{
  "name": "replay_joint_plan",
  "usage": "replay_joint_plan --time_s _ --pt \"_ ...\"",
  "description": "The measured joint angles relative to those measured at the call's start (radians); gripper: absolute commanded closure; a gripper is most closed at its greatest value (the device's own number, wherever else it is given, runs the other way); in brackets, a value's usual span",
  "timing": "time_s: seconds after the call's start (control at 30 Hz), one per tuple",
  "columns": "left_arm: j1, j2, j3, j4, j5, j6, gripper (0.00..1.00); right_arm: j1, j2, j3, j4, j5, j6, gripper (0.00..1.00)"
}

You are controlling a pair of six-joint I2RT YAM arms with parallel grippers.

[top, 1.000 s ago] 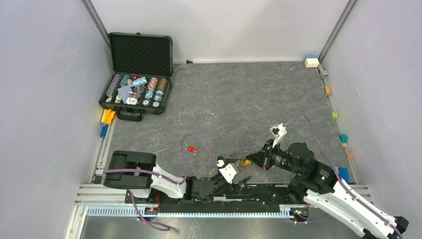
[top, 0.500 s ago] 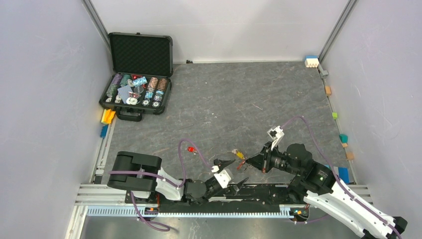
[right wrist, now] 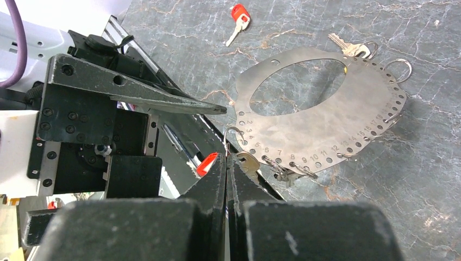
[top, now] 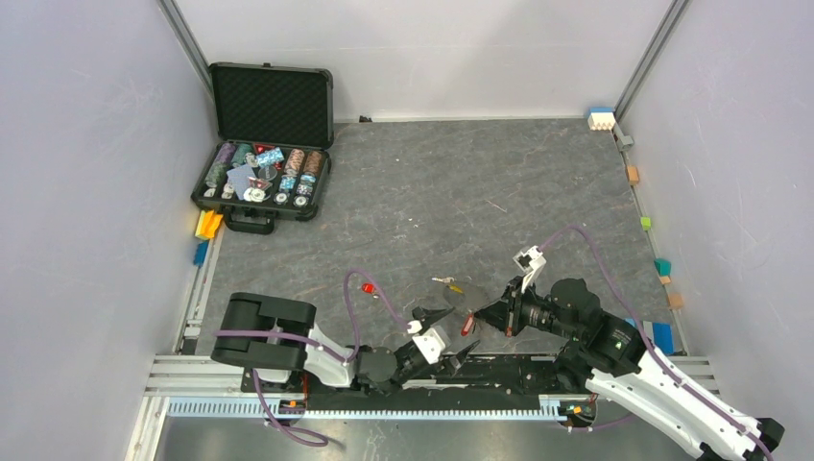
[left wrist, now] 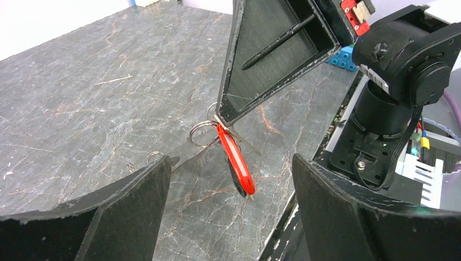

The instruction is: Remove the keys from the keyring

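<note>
The keyring is a flat silver-grey plate with an oval hole, numbered holes and small wire rings. It is tilted up off the table. My right gripper is shut on its near rim beside a small ring. A red-headed key hangs there, with a black one behind it. A brass key sits beside the right fingertips. A silver key hangs at the far rim. My left gripper stands open at the hanging red key, without touching it. One red key lies loose on the table.
An open black case of poker chips stands at the far left. Small coloured blocks line the right edge, and a blue one lies by the right arm. The black rail runs just on the near side of both grippers.
The right gripper has come down a little, and the keyring is still in its grip. The left arm has pulled back slightly toward the rail.
</note>
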Motion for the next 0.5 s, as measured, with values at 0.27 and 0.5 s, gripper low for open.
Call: replay_joint_plan --time_s 0.27,0.5 --pt "0.000 0.038 0.001 0.003 -0.010 0.001 0.12 0.000 -0.009 -0.013 0.024 -0.034 0.000 1.00" --pt "-0.001 0.051 0.011 0.005 -0.033 0.002 0.09 0.000 -0.036 -0.025 0.055 -0.084 0.002 1.00"
